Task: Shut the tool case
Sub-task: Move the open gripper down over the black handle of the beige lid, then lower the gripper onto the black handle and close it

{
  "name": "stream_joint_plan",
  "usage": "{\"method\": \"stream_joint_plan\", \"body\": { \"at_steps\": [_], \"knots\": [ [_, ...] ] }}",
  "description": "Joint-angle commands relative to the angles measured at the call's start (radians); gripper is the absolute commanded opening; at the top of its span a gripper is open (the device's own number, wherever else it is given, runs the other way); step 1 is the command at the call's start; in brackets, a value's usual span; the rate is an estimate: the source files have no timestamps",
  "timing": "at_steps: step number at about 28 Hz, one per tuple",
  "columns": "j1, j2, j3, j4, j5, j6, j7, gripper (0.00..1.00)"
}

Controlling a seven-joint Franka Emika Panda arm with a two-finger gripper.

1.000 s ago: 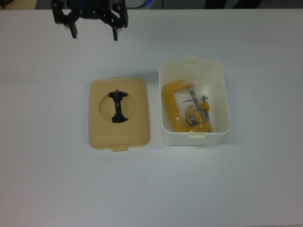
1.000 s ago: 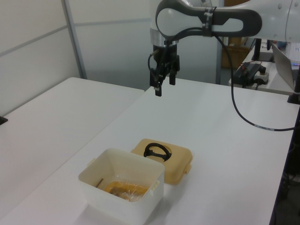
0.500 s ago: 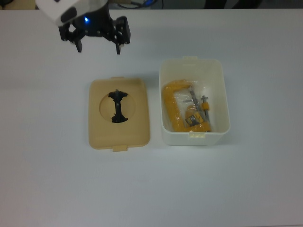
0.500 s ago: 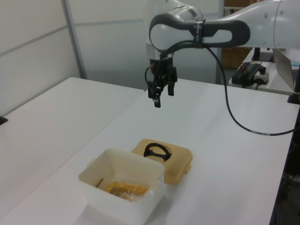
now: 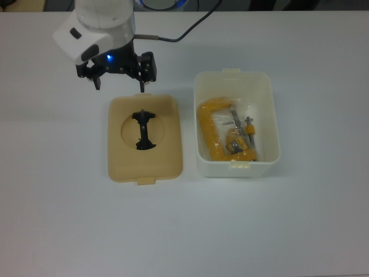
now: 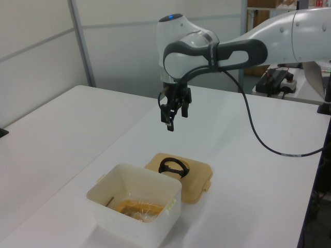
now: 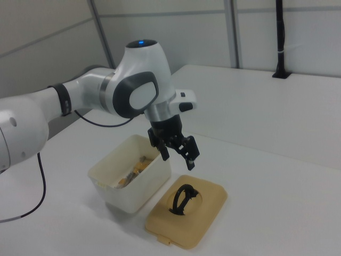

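Hand (image 5: 119, 85) spread above tan lid (image 5: 145, 139)

Franka Panda arm (image 6: 243, 46): glossy white rounded shells, dark grey bands and caps at the joints. Wrist housing (image 7: 141, 85) bulbous, white with a grey oval side panel; small blue indicator light on its top, another blue light on the hand in the top view. Black cable (image 6: 258, 124) hangs in a loop from the forearm. Gripper (image 5: 118, 86): black body, two slim black fingers (image 7: 192, 154), light-coloured pads at the tips.
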Motion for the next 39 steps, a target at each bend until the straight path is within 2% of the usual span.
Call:
{"method": "stream_joint_plan", "body": {
  "at_steps": [1, 11, 16, 22, 26, 33, 39],
  "knots": [
    [0.026, -0.027, -0.001, -0.087, -0.035, 0.068, 0.006, 1.0],
    [0.041, -0.019, -0.003, -0.159, -0.059, 0.132, 0.009, 1.0],
    [0.04, 0.011, -0.003, -0.162, -0.087, 0.149, 0.011, 0.99],
    [0.041, 0.038, -0.005, -0.162, -0.093, 0.15, 0.023, 0.96],
    [0.041, 0.064, -0.003, -0.162, -0.139, 0.18, 0.057, 0.92],
    [0.041, 0.097, 0.0, -0.156, -0.173, 0.193, 0.072, 0.83],
    [0.021, 0.116, 0.054, -0.151, -0.228, 0.193, 0.12, 0.8]
  ]
}}
